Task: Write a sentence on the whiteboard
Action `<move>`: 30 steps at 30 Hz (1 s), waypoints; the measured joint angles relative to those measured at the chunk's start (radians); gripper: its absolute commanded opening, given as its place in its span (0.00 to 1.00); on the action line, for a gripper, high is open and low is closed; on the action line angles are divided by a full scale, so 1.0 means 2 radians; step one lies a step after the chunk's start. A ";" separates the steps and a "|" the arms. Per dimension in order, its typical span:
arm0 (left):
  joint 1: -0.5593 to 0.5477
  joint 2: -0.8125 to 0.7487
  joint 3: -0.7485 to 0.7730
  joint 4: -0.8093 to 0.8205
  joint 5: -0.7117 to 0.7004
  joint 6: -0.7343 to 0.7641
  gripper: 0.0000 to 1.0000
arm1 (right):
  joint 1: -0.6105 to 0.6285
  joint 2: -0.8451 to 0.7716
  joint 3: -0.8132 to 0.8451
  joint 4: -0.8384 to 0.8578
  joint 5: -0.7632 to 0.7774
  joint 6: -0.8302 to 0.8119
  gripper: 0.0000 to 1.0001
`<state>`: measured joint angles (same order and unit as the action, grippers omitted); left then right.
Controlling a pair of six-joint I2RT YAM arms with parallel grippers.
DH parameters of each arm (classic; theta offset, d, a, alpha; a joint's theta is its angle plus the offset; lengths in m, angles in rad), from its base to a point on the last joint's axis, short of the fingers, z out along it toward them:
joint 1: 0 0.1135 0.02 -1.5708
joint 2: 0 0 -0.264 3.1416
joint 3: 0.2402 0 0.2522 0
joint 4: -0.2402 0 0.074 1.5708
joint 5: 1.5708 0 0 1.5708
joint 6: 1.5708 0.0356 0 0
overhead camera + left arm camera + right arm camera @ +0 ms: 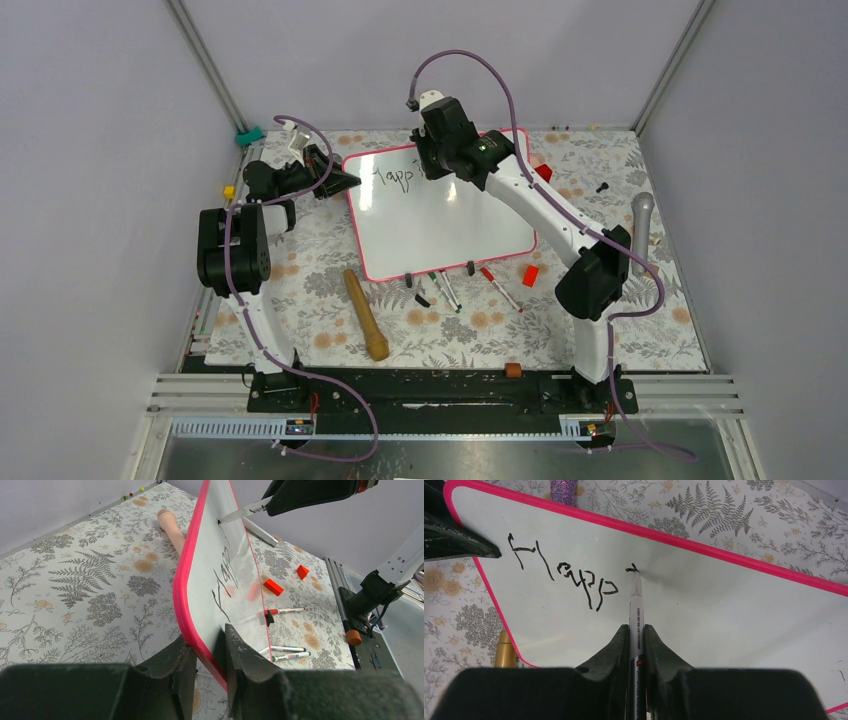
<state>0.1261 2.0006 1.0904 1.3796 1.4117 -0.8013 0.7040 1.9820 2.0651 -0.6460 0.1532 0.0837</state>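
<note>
The whiteboard (pixel 440 225), white with a pink-red frame, lies in the middle of the table. The sentence (pixel 397 176) reads "Happ" plus a small fresh stroke. In the right wrist view the whiteboard (pixel 724 610) fills the frame and the sentence (pixel 569 577) is clear. My right gripper (pixel 636 630) is shut on a black marker (pixel 636 605), whose tip touches the board just right of the last letter. My left gripper (pixel 205 642) is shut on the whiteboard (pixel 235 570) at its left corner, over the pink frame. The left gripper (pixel 343 181) and the right gripper (pixel 440 165) both show in the top view.
A gold microphone (pixel 365 315) lies in front of the board. Several loose markers (pixel 445 290) and a red-capped marker (pixel 500 288) lie along its near edge. Red blocks (pixel 530 275) (pixel 543 172) lie right of the board. A grey handle (pixel 641 230) lies at far right.
</note>
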 measured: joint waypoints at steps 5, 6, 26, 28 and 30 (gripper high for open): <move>0.000 0.000 0.000 0.000 0.000 0.000 0.00 | 0.000 0.000 0.000 0.000 0.001 0.000 0.00; 0.000 0.000 0.000 0.000 0.000 0.000 0.00 | 0.000 0.000 0.000 0.000 0.000 0.000 0.00; 0.000 0.000 0.000 0.000 0.000 0.000 0.00 | 0.000 -0.048 -0.097 0.052 -0.030 0.000 0.00; 0.000 0.000 0.000 0.000 0.000 0.000 0.00 | 0.000 -0.048 -0.097 0.054 -0.030 0.000 0.00; 0.000 0.000 0.000 0.000 0.000 0.000 0.00 | 0.000 -0.048 -0.097 0.054 -0.030 0.000 0.00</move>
<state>0.1261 2.0006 1.0901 1.3800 1.4124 -0.8009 0.7040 1.8858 1.8709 -0.5377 0.0940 0.0845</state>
